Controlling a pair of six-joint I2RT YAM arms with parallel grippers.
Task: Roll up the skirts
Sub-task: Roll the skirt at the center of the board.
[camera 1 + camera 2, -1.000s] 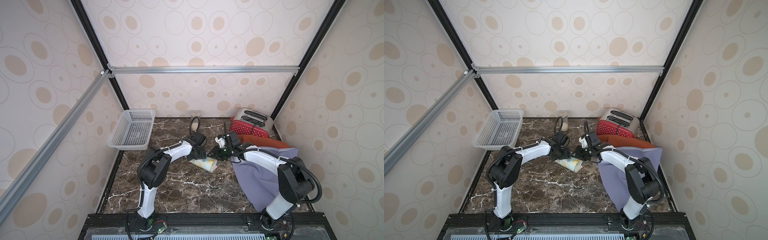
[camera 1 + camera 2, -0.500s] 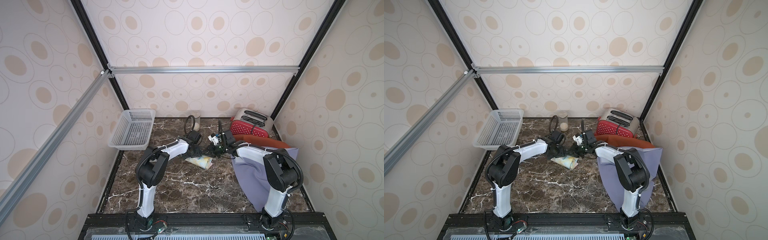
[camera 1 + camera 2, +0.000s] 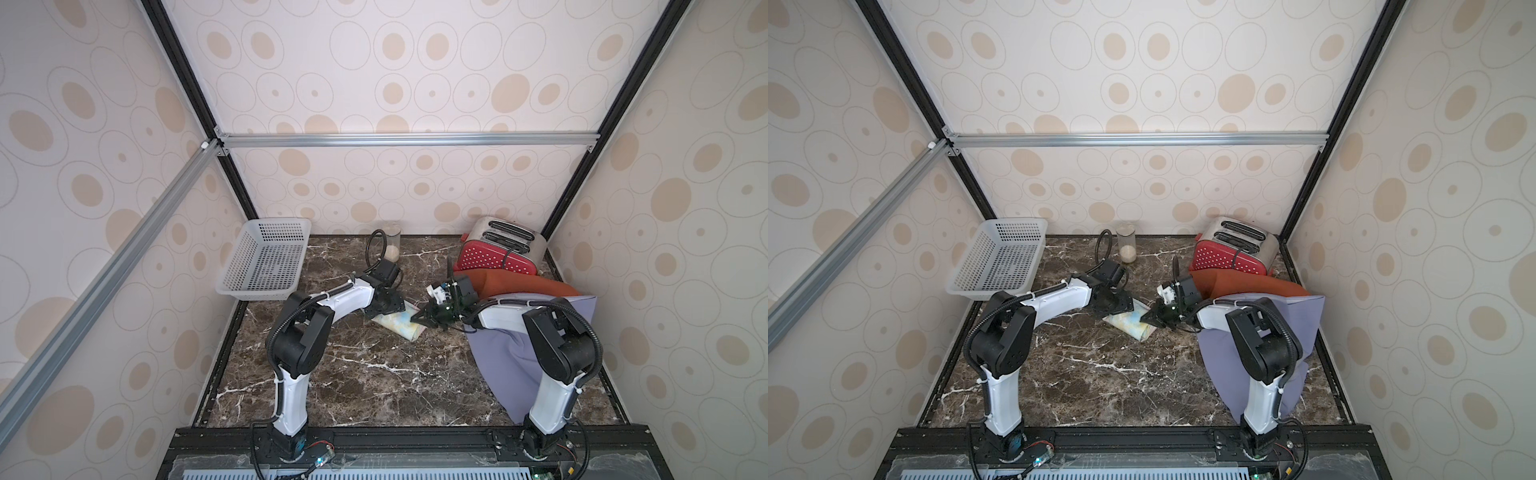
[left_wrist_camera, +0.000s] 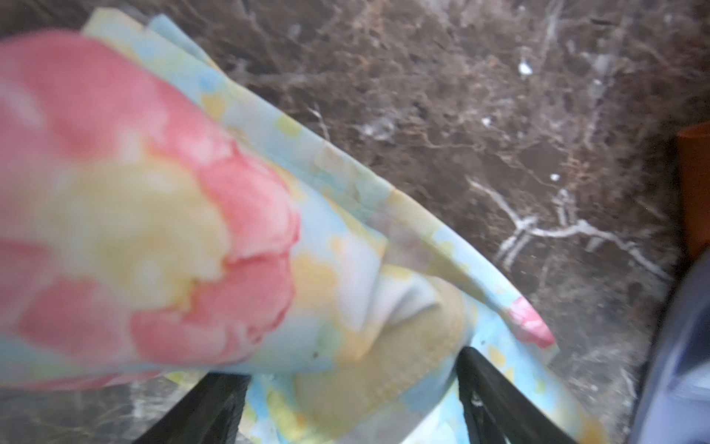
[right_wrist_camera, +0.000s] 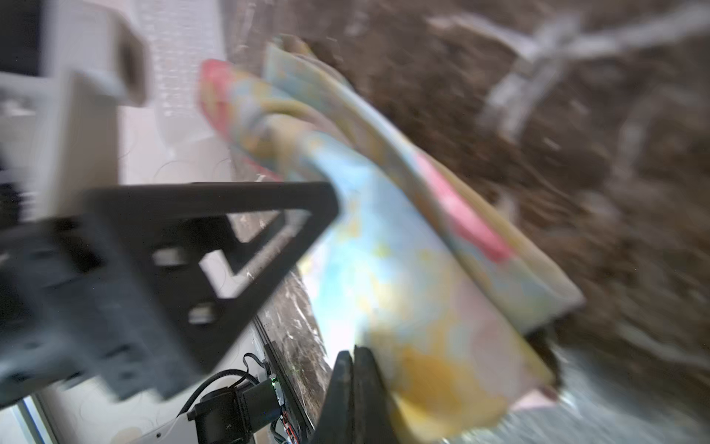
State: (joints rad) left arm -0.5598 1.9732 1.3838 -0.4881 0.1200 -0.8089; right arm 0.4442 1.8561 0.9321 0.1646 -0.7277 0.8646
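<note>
Being shut at floral skirt (image 3: pixel 397 326) roll end: right end effector (image 3: pixel 416 318), tuck likely, pinch unclear; left end effector (image 3: pixel 395 308) being kept open astride it.

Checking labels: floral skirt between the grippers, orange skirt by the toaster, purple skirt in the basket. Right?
No: the purple skirt lies on the table under the right arm, not in the basket; both top views show it. The floral skirt and orange skirt are as you say.
</note>
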